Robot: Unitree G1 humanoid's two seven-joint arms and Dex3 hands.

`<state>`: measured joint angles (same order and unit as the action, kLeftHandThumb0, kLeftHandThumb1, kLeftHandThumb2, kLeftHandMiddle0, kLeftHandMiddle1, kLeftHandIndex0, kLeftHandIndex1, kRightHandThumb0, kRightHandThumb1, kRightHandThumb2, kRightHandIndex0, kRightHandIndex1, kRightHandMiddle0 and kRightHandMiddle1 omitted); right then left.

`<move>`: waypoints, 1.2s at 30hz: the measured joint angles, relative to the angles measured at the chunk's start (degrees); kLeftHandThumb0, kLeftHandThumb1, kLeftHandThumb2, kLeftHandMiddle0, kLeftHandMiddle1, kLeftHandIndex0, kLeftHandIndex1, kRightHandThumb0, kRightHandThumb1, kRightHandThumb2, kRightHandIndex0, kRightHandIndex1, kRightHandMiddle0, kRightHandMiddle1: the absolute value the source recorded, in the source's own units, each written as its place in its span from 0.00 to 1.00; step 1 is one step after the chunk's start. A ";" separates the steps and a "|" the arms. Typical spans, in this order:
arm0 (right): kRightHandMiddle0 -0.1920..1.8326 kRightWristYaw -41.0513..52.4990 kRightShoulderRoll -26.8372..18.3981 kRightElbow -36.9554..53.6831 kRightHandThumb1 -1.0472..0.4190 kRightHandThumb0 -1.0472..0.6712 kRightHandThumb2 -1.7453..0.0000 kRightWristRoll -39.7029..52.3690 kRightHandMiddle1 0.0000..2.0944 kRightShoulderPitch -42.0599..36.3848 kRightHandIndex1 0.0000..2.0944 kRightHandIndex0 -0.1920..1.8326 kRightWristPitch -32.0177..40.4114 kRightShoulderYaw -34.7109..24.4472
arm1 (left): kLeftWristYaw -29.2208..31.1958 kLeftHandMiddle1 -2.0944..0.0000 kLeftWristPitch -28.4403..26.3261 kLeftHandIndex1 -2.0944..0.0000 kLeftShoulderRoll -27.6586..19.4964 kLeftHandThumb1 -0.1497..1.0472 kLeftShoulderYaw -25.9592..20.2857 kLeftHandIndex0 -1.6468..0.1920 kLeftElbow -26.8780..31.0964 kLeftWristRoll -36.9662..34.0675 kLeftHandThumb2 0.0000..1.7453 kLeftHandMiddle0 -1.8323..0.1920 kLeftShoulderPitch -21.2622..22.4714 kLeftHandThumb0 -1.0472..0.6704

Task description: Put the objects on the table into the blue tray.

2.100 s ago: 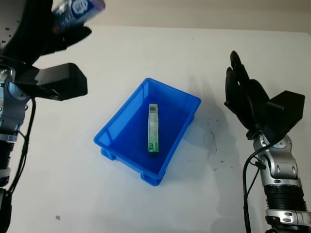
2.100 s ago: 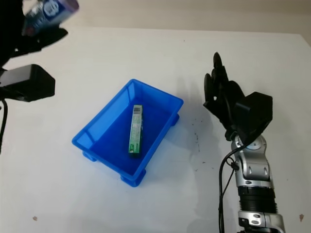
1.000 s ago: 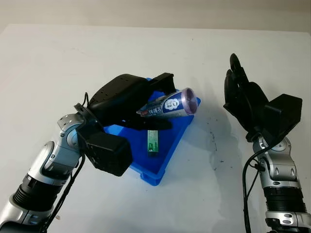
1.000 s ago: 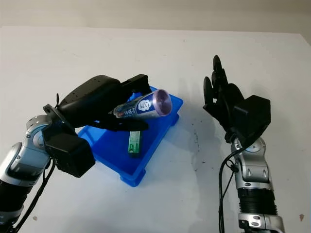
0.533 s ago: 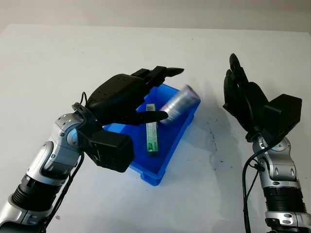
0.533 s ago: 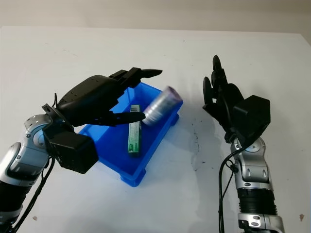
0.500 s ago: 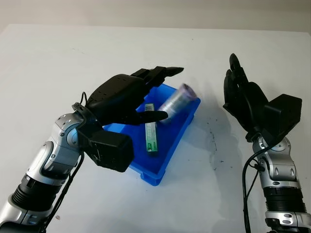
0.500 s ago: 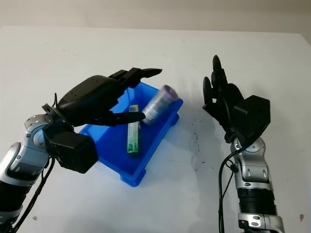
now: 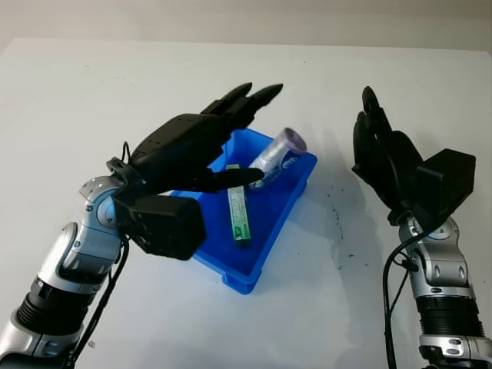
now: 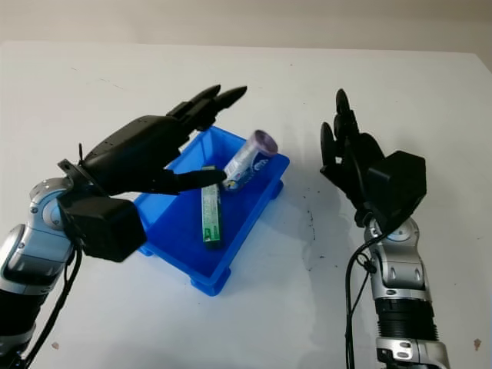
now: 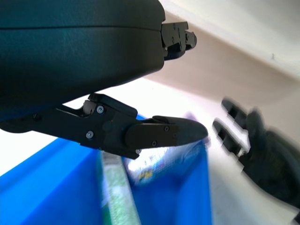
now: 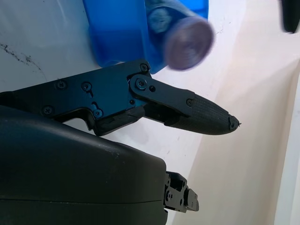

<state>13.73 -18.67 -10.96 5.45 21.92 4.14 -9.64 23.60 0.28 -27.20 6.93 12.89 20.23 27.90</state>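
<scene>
Now our left hand point(image 9: 201, 142), holding nothing, hangs over the blue plastic tray point(image 9: 296, 192); the purple-capped silver tube point(image 9: 278, 152) lands tilted against its far rim beside the green flat pack point(image 9: 240, 214). Our right hand point(image 9: 384, 157) is open, right of the tray. Next we judge: withdraw left.

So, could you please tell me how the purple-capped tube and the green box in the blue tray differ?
The purple-capped tube is round and silvery with blue print; the green box is flat, slim and green. The tube leans tilted against the blue tray's far wall, cap end raised above the rim, while the box lies flat on the floor. Both are inside the tray, and neither is held: the left hand above is open.
</scene>
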 measured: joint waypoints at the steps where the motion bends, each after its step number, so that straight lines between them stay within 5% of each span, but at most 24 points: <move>1: 0.00 -0.02 0.02 0.00 0.00 0.19 0.57 0.01 0.00 -0.01 0.00 0.00 0.10 0.00 | -0.39 0.98 -0.72 0.93 0.81 1.00 -1.19 0.99 -0.09 -2.06 0.28 0.98 0.02 0.26; 9: 0.00 -0.58 0.87 0.05 0.00 0.15 0.57 0.46 0.00 0.00 0.00 0.00 -0.19 -0.07 | -7.96 0.99 -7.96 0.98 6.39 1.00 -13.09 1.00 -11.19 -16.35 0.36 1.00 3.48 0.21; 15: 0.00 -1.51 1.30 0.03 0.00 0.13 0.56 1.36 0.00 1.29 0.00 0.00 -0.67 -0.33 | -10.36 1.00 -6.36 1.00 7.42 1.00 -17.93 1.00 -21.34 -23.28 0.37 1.00 4.10 0.19; 24: 0.00 -2.94 1.37 -0.48 0.00 0.12 0.57 2.33 0.00 2.85 0.00 0.00 -0.50 -0.70 | -13.36 1.00 -2.45 1.00 7.50 1.00 -19.22 1.00 -27.58 -24.49 0.36 1.00 3.33 0.19; 36: 0.00 -3.54 1.97 -2.98 0.00 0.13 0.57 2.60 0.00 3.62 0.00 0.00 -1.46 -0.69 | -15.43 1.00 -3.42 1.00 10.61 1.00 -19.23 1.00 -28.97 -26.82 0.41 1.00 1.19 0.17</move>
<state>10.19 -16.69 -13.94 8.06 25.54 2.68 -10.33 8.17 -3.15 -16.60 -12.29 -16.08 -6.59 29.08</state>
